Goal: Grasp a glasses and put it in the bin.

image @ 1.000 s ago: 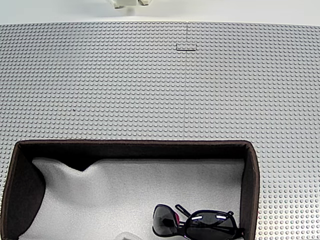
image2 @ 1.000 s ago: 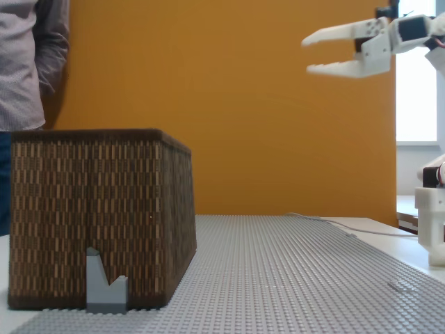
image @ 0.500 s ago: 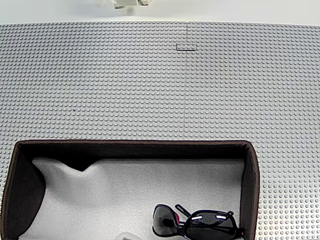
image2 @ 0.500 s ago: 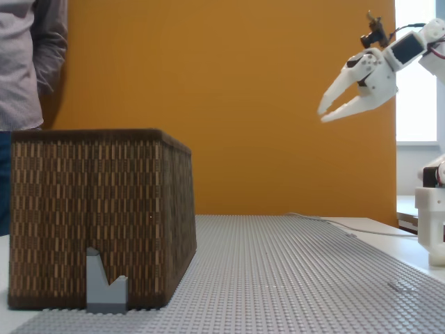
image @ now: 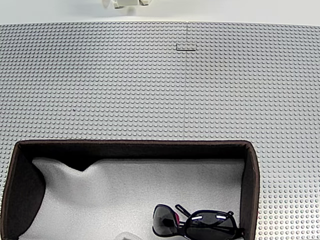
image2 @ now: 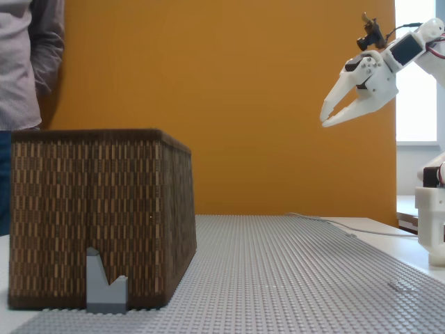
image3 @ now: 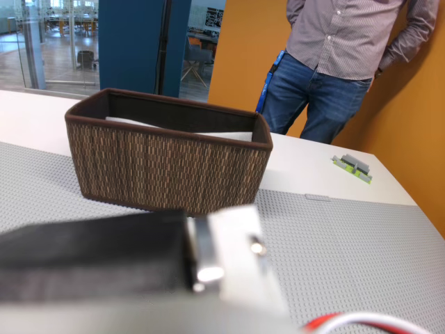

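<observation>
Glossy dark glasses [image: 197, 223] lie at lower right inside the bin [image: 250, 175], on white padding. Your gripper [image2: 332, 116], upper right, hangs shut and empty. They look light, slippery, fragile; pinch the bridge.

The bin [image2: 97, 216] wears a woven brown-and-tan weave outside, with dark brown inner walls [image: 15, 190] and white padding [image: 125, 195]. Inside the bin, the glasses [image: 197, 223] are glossy black with a pink-red accent. Beside the bin, the studded baseplate [image: 150, 80] is grey. The fingers [image2: 341, 117] are white against the orange wall [image2: 243, 83]. A person's shirt [image3: 348, 35] is finely checked grey, the jeans [image3: 313, 97] blue.
</observation>
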Available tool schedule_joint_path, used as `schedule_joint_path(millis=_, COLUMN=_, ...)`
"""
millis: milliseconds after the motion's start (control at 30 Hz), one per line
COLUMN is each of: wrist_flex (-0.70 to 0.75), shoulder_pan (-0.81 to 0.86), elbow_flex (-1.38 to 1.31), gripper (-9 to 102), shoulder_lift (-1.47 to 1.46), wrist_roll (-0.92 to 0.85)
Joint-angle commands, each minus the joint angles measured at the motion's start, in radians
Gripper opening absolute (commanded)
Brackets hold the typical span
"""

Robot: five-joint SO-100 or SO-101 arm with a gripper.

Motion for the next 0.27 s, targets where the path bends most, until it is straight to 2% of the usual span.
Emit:
schedule_joint_path(millis=0, wrist_flex=0.012, shoulder_pan=-0.020, elbow_flex=-0.014, gripper=0, shoulder_lift=0.006, wrist_roll=-0.008)
schedule_joint_path(millis=233, wrist_flex=0.005, shoulder_pan=-0.026, elbow_flex=-0.011, gripper=0, shoulder_lift=0.014, wrist_roll=-0.002)
